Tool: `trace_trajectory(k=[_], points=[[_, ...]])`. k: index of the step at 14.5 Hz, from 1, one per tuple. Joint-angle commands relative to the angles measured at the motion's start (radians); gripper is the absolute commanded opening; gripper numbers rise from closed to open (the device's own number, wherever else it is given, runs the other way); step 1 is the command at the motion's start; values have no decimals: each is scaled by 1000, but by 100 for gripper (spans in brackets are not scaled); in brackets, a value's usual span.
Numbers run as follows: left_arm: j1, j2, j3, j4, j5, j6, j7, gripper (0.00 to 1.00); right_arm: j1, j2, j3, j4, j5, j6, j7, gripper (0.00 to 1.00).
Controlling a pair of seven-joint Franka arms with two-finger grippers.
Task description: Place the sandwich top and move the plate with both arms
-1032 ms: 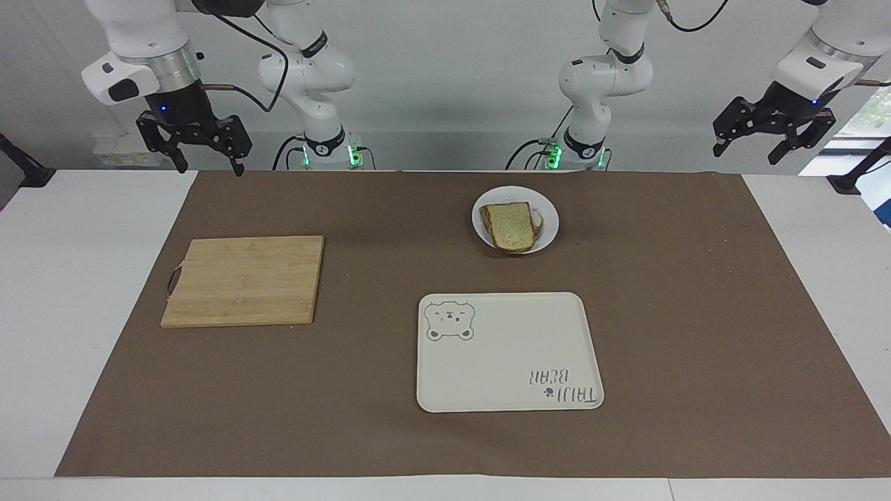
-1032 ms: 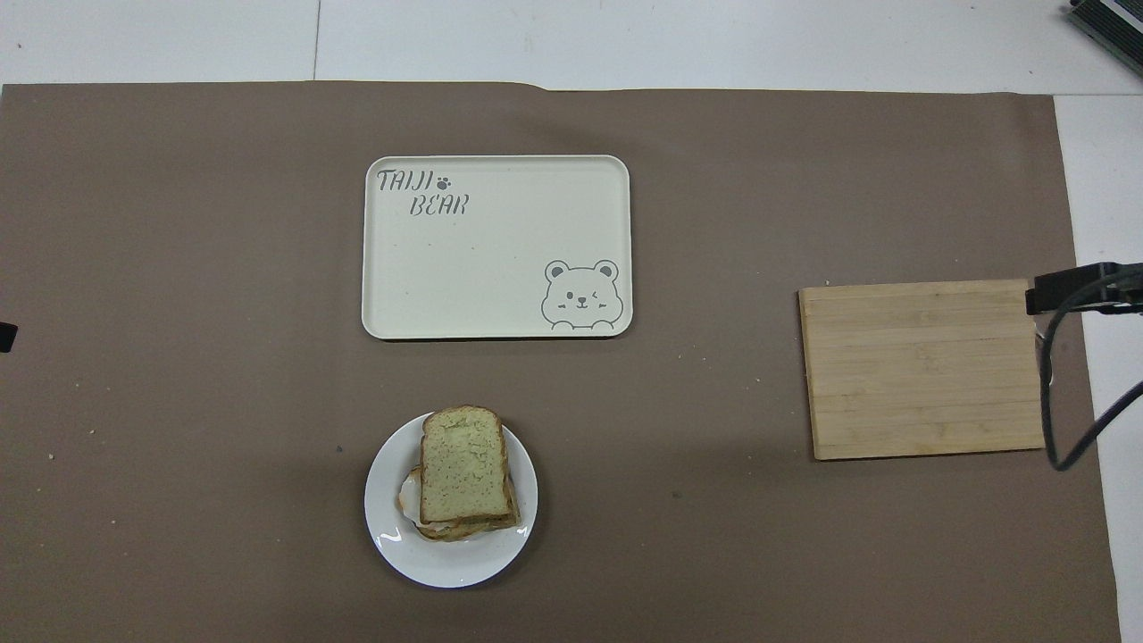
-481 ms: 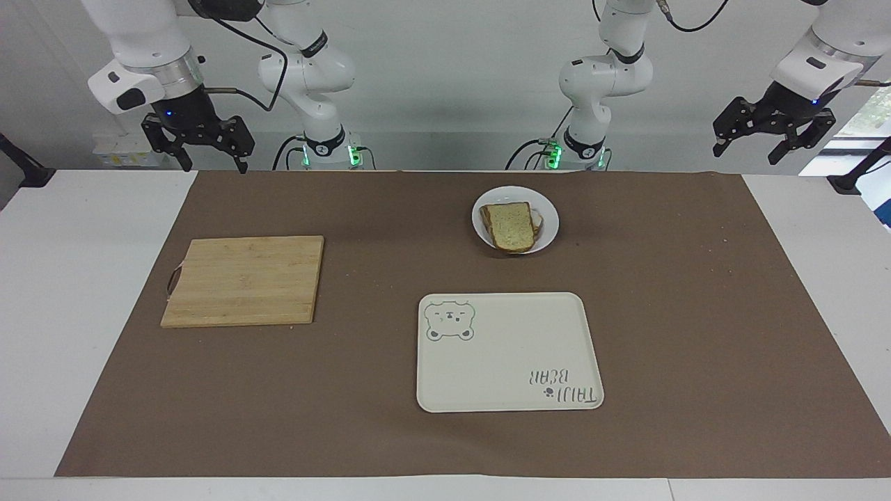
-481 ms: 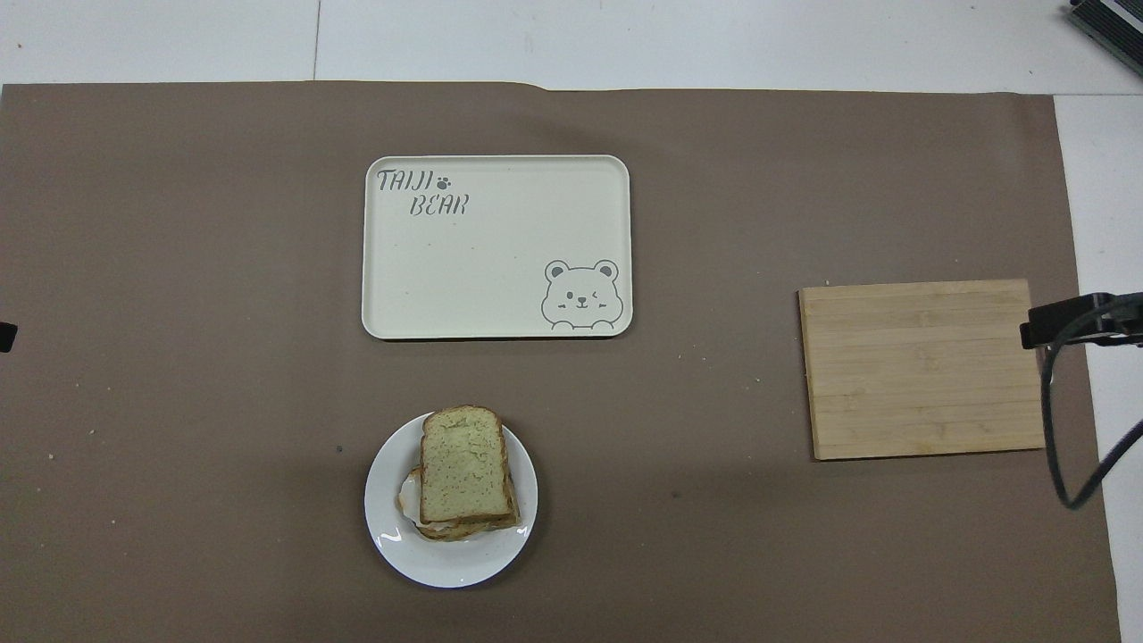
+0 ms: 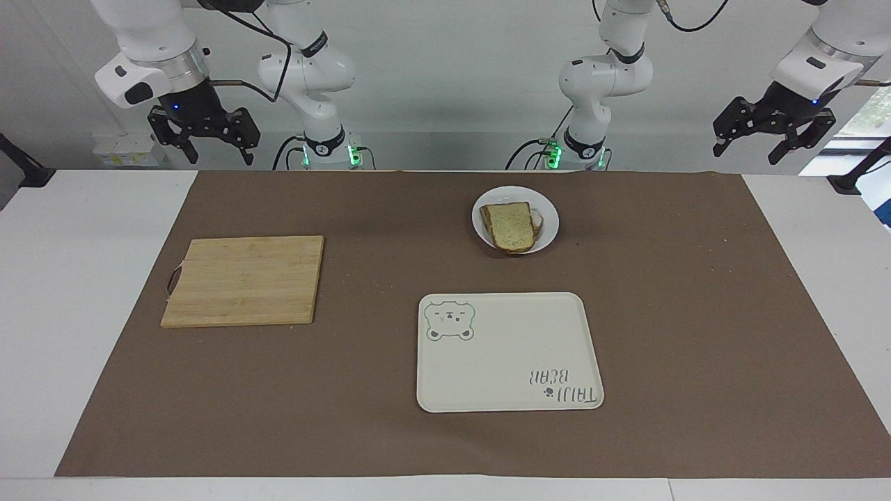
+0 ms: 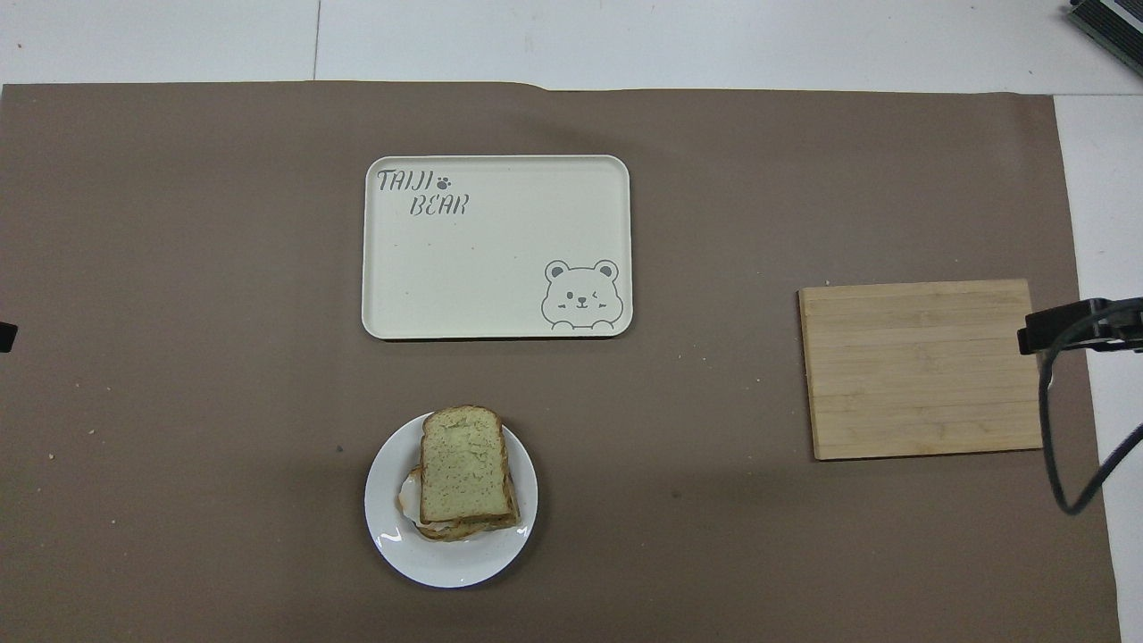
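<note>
The sandwich top [image 5: 511, 226] lies on a stacked sandwich on the small white plate [image 5: 550, 216], near the robots' edge of the brown mat. In the overhead view the sandwich top [image 6: 464, 473] covers the lower slices, and some egg white peeks out onto the plate [image 6: 446, 572]. My right gripper [image 5: 218, 154] is open and empty, raised over the mat's side edge at the right arm's end. My left gripper [image 5: 746, 153] is open and empty, raised over the table's left arm's end. Both are well apart from the plate.
A cream tray with a bear drawing [image 5: 508, 351] lies farther from the robots than the plate, also seen in the overhead view [image 6: 496, 246]. A bamboo cutting board [image 5: 243, 278] lies toward the right arm's end, its top bare [image 6: 920, 366].
My right gripper has drawn back a little toward the robots' end. The left arm, plate and sandwich have not moved.
</note>
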Motion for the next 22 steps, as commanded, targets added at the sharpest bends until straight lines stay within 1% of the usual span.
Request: trace_trajectory(k=[1,4,5,6,7,8,10,11,12,14,15,17,19,22], points=[[17,-6,-13,7,6,-17,10,100,-6,-24,0,-28,19,16,-9,100],[-7,-9,-19,2,6,-19,8,100,-6,-22,0,-28,19,26,-9,100],[-9,-21,-25,-27,-5,-7,5,100,-6,-22,0,-28,19,26,-3,100],[-4,-52,-24,-78,-61,15,16,100,-6,-12,0,-16,21,23,0,100],[8,-91,-21,-150,-148,53,21,100,-10,-6,-1,-14,22,29,0,100],[8,-134,-19,-236,-189,88,27,100,-12,-4,-1,-13,28,30,0,100],[-9,-210,-24,-405,-217,160,28,100,-12,-6,-3,-14,34,28,2,100],[-9,-228,-24,-470,-281,184,40,100,-15,-10,-6,-16,34,25,1,100],[-7,-241,-21,-526,-342,190,69,100,-18,-16,-7,-24,34,23,-1,100],[-7,-251,-22,-646,-392,231,143,100,-16,-16,-7,-24,34,22,-1,100],[-9,-262,-22,-713,-421,281,162,100,-16,-15,-6,-22,34,25,-1,100],[-17,-279,-22,-856,-529,397,224,100,-16,-15,-6,-21,34,25,-1,100],[-18,-268,-22,-950,-625,489,283,100,-16,-15,-6,-21,34,25,-1,100],[-18,-242,-21,-1083,-801,561,408,100,-16,-15,-6,-21,34,25,-1,100]])
